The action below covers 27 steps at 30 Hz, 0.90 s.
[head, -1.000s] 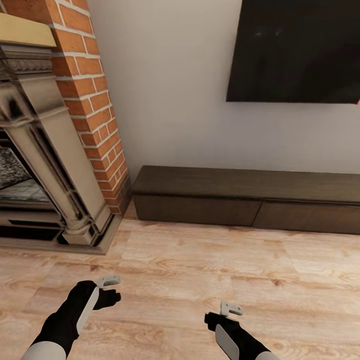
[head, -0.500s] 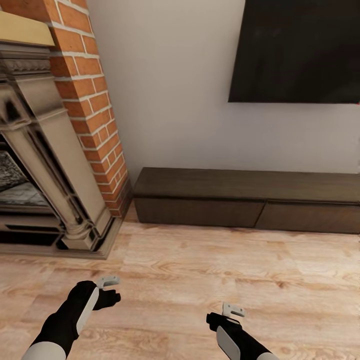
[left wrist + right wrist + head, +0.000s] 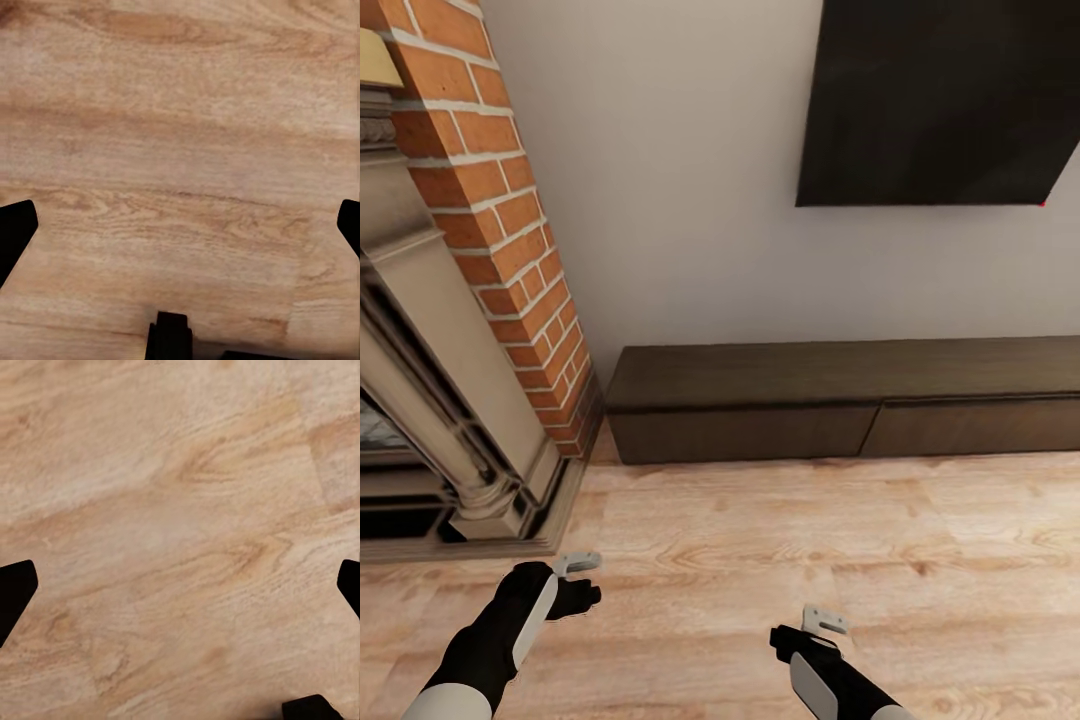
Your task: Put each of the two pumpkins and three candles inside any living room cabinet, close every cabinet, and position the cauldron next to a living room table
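We're facing the cabinet [image 3: 840, 400] along the far wall, both drawer fronts shut, well beyond our arms. The left gripper [image 3: 577, 563] and right gripper [image 3: 822, 620] hang over the wood floor [image 3: 760, 560], jaws released and empty. The brick fireplace [image 3: 450, 300] stands at left, a dark screen [image 3: 950, 100] above the cabinet.

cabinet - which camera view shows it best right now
The head view: the long dark cabinet runs along the wall beside the brick fireplace, both drawer fronts shut. Each wrist view looks down at the wood floor between open fingers, with none of the cabinet in frame.
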Tool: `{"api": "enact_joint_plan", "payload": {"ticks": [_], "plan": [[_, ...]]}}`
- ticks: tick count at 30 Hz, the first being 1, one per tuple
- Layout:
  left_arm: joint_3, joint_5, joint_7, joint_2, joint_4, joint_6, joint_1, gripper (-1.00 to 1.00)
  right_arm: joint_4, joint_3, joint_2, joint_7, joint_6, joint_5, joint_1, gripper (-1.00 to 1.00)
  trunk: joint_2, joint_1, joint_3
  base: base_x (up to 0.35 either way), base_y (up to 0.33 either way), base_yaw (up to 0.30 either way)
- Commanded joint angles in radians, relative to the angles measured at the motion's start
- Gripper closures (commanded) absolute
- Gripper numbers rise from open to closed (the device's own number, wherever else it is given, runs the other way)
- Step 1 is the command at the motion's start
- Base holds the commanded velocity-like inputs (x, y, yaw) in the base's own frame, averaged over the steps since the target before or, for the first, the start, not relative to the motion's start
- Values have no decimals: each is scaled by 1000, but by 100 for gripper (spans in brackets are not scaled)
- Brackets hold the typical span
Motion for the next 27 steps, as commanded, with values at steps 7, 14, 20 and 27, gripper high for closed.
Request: {"api": "enact_joint_plan", "payload": {"ticks": [7, 14, 20, 27], "plan": [[0, 0, 0, 0, 0, 0, 0, -100, 0, 0, 0, 0, -4, 0, 0, -100, 0, 0, 0, 204, 227, -5], [2, 2, 0, 1, -5, 8, 0, -100, 0, -4, -5, -1, -3, 0, 0, -100, 0, 0, 0, 204, 227, 0], [2, 3, 0, 0, -30, 24, 2, -100, 0, -6, -8, 4, -4, -1, 0, -100, 0, 0, 0, 217, 220, 0], [1, 4, 1, -3, -45, 27, 4, -100, 0, -7, -8, 5, -4, -3, 0, -100, 0, 0, 0, 136, 71, 0]]}}
